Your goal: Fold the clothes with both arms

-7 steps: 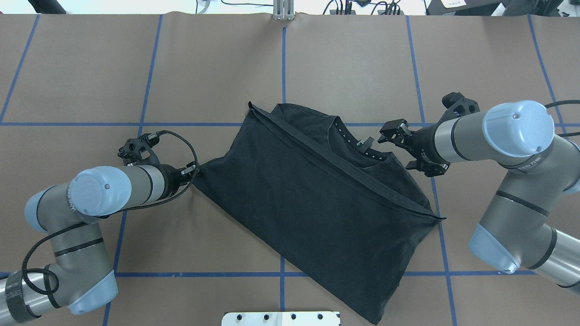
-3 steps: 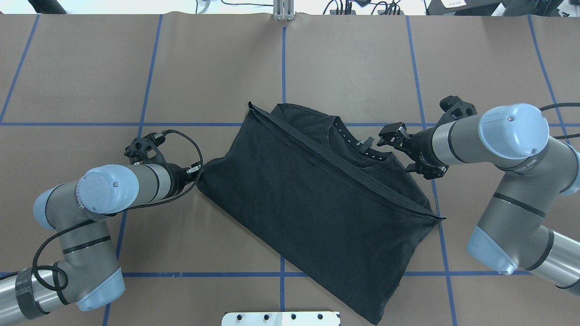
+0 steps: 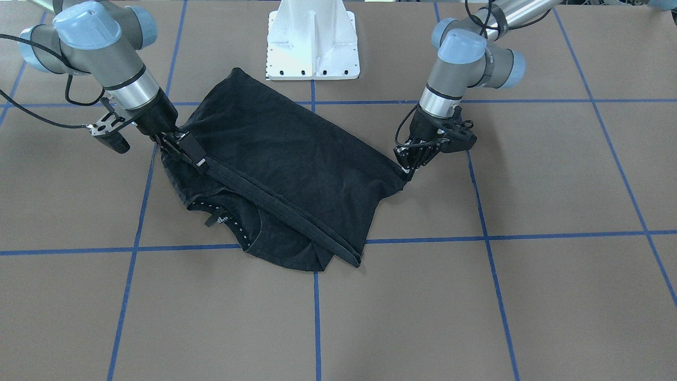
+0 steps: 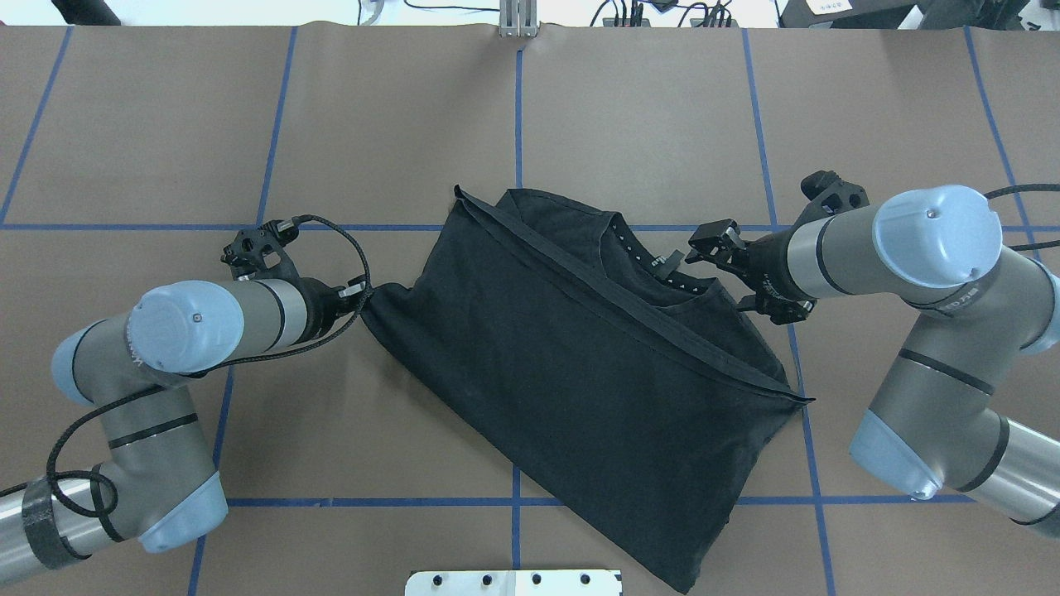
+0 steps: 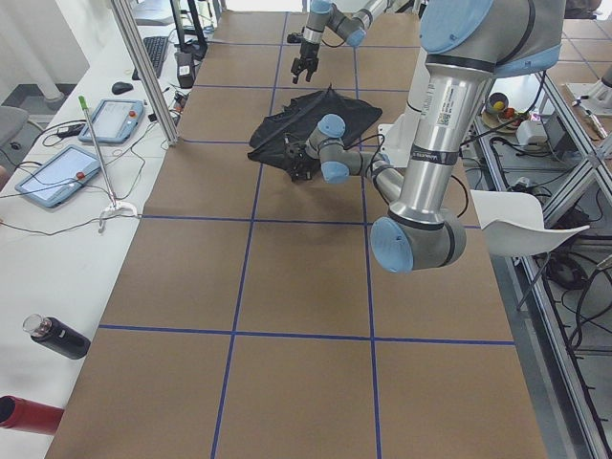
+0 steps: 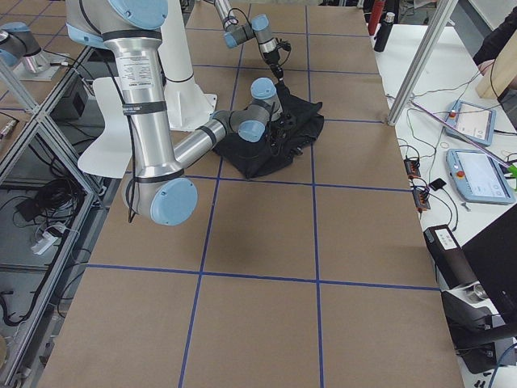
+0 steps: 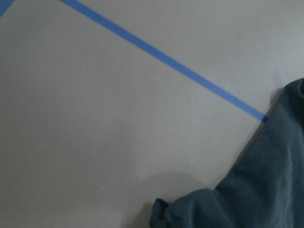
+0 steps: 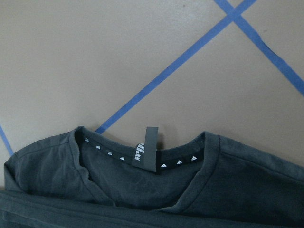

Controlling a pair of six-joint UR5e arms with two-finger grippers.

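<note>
Fold | shirt (image 4: 580, 356) lies mid-table, long axis diagonal, far-left to near-right | your left gripper (image 4: 365, 295) pinches its left corner | right gripper (image 3: 186, 151) spread at the collar (image 8: 152, 161) end, nearer there

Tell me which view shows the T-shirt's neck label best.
The right wrist-mounted view: the neck label is close and sharp. Overhead and front-facing views show it tiny; the others do not resolve it.

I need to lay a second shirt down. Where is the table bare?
The broad strip of table beyond the T-shirt is bare, up to its far edge. Crowded: the middle, where the left gripper and right gripper flank it.
</note>
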